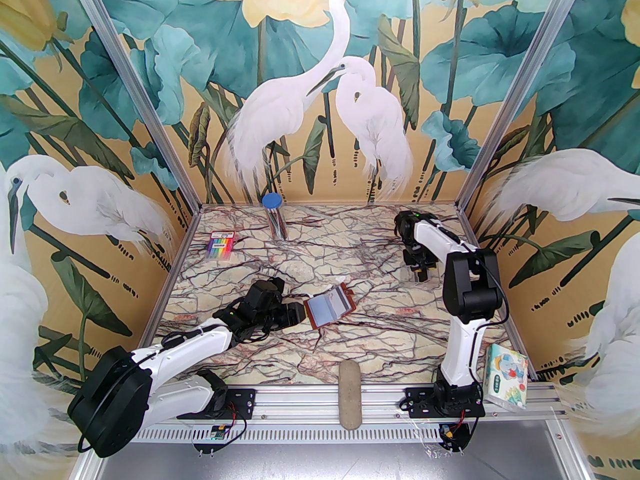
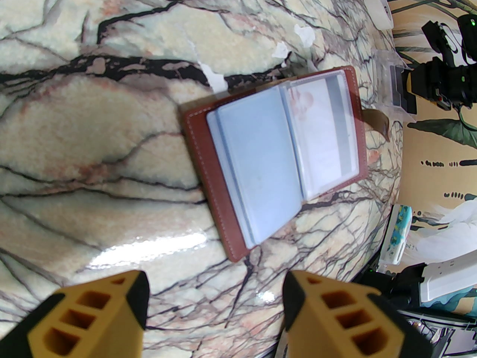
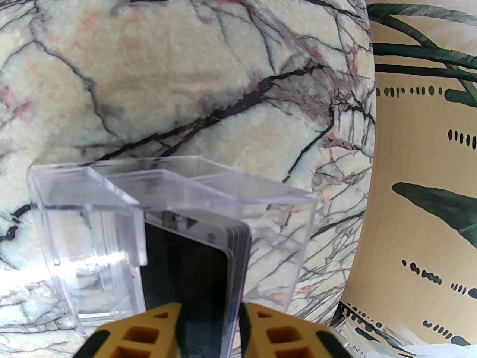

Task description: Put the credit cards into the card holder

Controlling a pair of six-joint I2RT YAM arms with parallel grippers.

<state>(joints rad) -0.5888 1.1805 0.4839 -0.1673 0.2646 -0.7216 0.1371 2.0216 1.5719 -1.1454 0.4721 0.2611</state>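
Open holder [image 1: 331,308] lies flat mid-worktop [image 1: 380,273], sleeves up. Left gripper [image 2: 214,285] released, just left of it. Right gripper [image 3: 210,311] straddles cards [image 3: 201,259] standing in clear box [image 3: 93,207] at far right; clamped or not, cannot tell

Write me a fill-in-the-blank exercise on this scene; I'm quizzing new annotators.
The card holder lies ___ on the table.
The credit cards stand inside a ___ plastic box.
The left gripper holds ___.
Missing words: open; clear; nothing.
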